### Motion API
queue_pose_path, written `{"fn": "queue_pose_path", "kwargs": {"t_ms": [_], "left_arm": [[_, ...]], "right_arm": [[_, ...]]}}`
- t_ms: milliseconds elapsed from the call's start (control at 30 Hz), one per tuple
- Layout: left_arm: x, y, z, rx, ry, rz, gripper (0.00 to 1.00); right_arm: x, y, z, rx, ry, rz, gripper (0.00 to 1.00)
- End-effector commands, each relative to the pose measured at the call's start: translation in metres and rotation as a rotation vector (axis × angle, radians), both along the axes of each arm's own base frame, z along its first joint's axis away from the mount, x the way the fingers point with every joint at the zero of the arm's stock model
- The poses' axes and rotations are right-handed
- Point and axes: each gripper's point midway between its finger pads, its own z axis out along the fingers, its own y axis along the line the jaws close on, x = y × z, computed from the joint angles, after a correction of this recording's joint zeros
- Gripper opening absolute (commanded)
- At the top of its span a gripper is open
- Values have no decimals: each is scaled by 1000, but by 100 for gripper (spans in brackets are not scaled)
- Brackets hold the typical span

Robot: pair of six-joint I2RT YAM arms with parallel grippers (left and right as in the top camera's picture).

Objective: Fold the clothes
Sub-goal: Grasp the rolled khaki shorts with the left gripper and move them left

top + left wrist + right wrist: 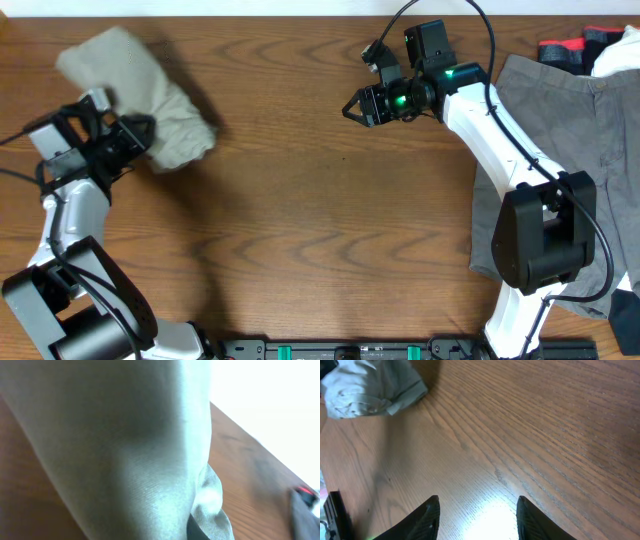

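khaki pair bunched at the left, grey pair waiting at the right.
on your left, the left gripper (pixel 143 133) is pinched on the edge of the khaki shorts (pixel 135 80), a lumpy bundle at the far-left corner of the table (pixel 320 230); cloth fills that wrist view. mid-table, the right gripper (pixel 350 108) hangs spread and empty over bare wood. the grey shorts (pixel 560 120) lie at the right edge, under that arm. you seem to be tidying the khaki fold; next, let go without dragging it open, then fetch the grey pair.
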Motion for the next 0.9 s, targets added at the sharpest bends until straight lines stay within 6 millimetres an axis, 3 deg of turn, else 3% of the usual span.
{"fn": "queue_pose_path", "kwargs": {"t_ms": [0,133,433,600,633,767,800,867], "left_arm": [[3,-17,15,-27,-57,-83,6],[3,-6,-5,-7,-9,-51,6],[-14,11,-78,-102,196,17,6],[-26,44,-88,-58,253,132,10],[-28,50,-88,-60,253,146,17],[-36,64,-87,-101,257,192,60],[-38,65,-85,-117,249,192,76],[-42,69,-80,-136,242,199,92]], "right_arm": [[0,-2,3,-1,-13,6,48],[-1,-2,3,-2,-11,6,47],[-1,-2,3,-2,-10,6,47],[-3,-3,2,-6,3,7,47],[-3,-3,1,-7,4,7,47],[-3,-3,2,-6,3,7,48],[-3,-3,2,-6,3,7,48],[-3,-3,2,-6,4,7,47]]}}
